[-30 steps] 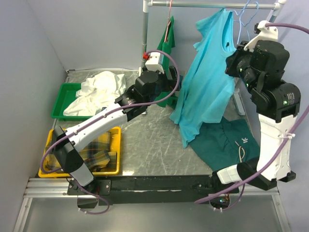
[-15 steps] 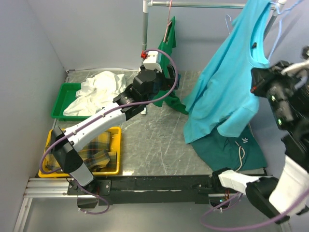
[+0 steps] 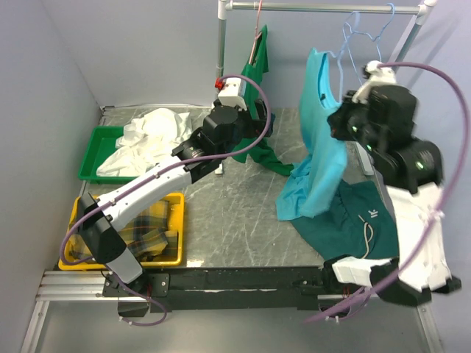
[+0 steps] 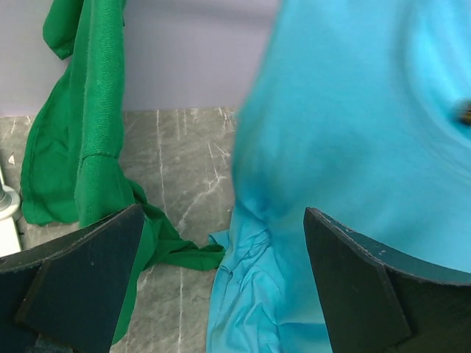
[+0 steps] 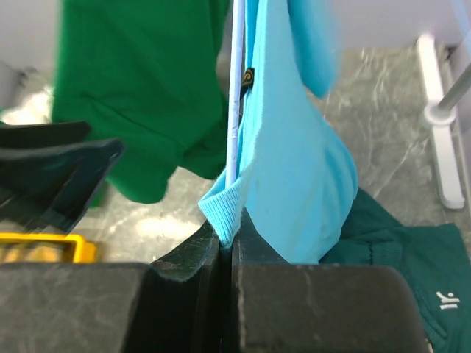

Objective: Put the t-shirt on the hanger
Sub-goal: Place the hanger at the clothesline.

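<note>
Turquoise t-shirt (image 3: 322, 158) hangs vertical, collar up; right pincer (image 5: 229, 244) pinching it, left pincer (image 4: 222, 220) spread.

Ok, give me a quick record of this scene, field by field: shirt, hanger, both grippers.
t-shirt: turquoise, hanging from the right gripper, lower end bunched on the table
hanger: light-blue wire beside the collar
right gripper: shut on collar and wire
left gripper: open, empty, facing the t-shirt
green shirt: hanging behind
dark teal garment: flat on table
</note>
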`<action>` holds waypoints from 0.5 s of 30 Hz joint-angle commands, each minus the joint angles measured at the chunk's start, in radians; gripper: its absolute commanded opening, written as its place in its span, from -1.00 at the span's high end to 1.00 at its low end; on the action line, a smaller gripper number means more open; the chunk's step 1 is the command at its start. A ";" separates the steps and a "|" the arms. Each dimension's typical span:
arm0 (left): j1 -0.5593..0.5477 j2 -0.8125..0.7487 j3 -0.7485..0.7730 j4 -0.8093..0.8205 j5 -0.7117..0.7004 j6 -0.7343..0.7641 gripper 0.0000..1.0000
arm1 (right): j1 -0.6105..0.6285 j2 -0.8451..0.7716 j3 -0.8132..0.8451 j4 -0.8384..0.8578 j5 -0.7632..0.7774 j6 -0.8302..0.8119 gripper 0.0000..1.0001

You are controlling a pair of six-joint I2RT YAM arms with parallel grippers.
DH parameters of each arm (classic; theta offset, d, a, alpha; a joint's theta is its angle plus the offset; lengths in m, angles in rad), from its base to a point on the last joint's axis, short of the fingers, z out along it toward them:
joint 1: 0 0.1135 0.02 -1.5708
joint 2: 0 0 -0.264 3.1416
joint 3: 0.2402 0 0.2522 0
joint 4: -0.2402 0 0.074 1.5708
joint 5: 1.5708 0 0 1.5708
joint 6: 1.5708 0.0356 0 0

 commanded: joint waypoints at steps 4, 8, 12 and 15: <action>0.007 -0.079 0.012 -0.020 0.055 -0.005 -0.92 | -0.012 0.228 0.202 0.065 0.018 -0.041 1.00; 0.007 -0.119 -0.009 -0.007 0.120 -0.020 -0.91 | -0.033 0.345 0.341 0.062 0.026 -0.046 1.00; 0.005 -0.134 0.003 -0.020 0.156 -0.022 -0.90 | -0.035 0.409 0.417 0.090 0.020 -0.040 1.00; 0.007 -0.145 0.001 -0.023 0.176 -0.030 -0.91 | -0.035 0.440 0.417 0.110 0.024 -0.046 1.00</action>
